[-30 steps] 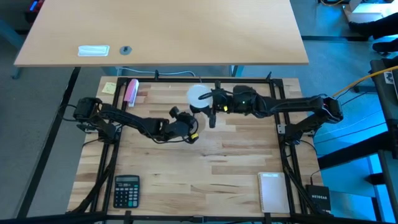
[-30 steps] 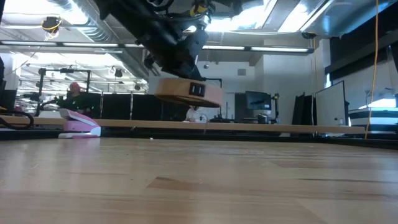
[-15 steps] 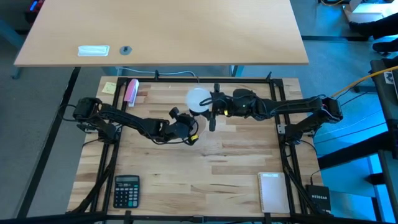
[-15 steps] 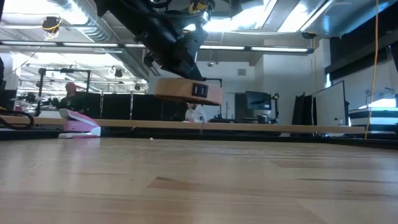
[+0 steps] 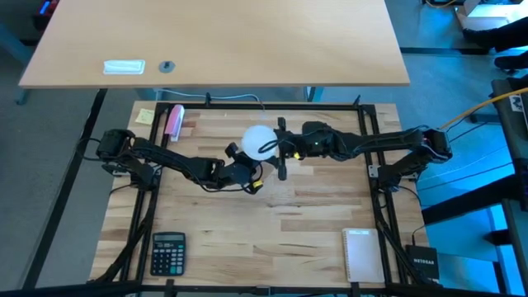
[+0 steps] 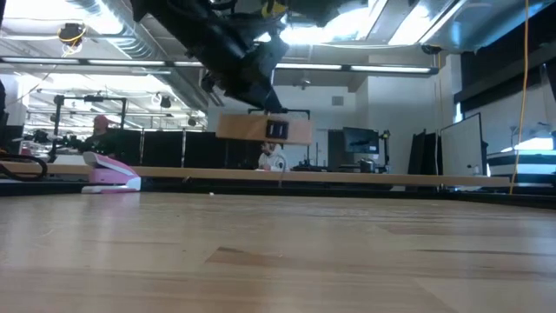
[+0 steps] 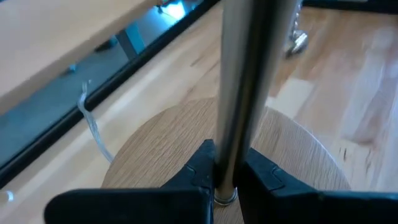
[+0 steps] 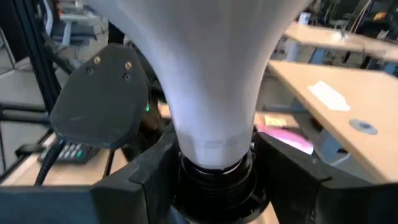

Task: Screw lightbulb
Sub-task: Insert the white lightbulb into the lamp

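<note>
We see the left gripper (image 7: 225, 180) pinching a metal rod (image 7: 242, 81) (above a wooden disc (image 7: 155, 149)); the right gripper (image 8: 214, 180) brackets the lightbulb (image 5: 258, 140), grip unclear.

White lightbulb (image 5: 259, 140), pale wooden disc (image 6: 263, 129), pink stapler (image 5: 174, 121), black calculator (image 5: 167, 252).

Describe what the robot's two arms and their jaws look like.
Both the left arm and the right arm are black, slim and jointed, with dark cables along them. The left gripper has blocky matte black jaws; small yellow marks show near both wrists.
</note>
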Tool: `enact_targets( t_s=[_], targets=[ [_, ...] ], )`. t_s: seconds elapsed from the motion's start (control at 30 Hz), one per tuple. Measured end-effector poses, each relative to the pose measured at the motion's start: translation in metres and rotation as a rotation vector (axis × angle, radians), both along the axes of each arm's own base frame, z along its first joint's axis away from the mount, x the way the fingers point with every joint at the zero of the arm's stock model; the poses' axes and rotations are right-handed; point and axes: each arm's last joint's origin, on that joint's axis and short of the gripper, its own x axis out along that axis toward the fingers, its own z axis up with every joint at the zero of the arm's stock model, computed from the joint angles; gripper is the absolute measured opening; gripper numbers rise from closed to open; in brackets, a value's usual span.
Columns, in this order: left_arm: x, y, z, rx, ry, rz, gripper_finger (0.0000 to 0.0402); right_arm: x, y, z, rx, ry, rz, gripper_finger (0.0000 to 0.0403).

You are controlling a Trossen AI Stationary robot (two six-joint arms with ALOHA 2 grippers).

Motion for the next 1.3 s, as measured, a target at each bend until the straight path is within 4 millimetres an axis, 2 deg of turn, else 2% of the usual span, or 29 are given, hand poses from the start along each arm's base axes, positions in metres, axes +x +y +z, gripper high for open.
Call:
enact_targets(
  t_s=[0.4,0.5,0.87,1.13,1.3],
  targets=[
    [0.0,0.0,0.0,0.002,-0.002,0.003,0.0027,-0.001,0.0,0.003,-0.004,-0.013,0.009,0.0196],
    [0.0,0.0,0.001,0.003,-0.003,0.004,0.0027,-0.005,0.001,0.007,-0.016,-0.017,0.012,0.0208],
    [0.001,0.0,0.002,0.003,-0.014,-0.004,0.0027,-0.017,0.001,0.02,-0.026,-0.032,0.014,0.029],
    [0.001,0.0,0.002,-0.001,-0.013,-0.01,0.0027,-0.022,0.002,0.025,-0.029,-0.043,0.015,0.0296],
    [0.001,0.0,0.002,-0.001,-0.011,-0.009,0.0027,-0.025,0.004,0.026,-0.02,-0.028,0.076,0.0296]
  ],
)
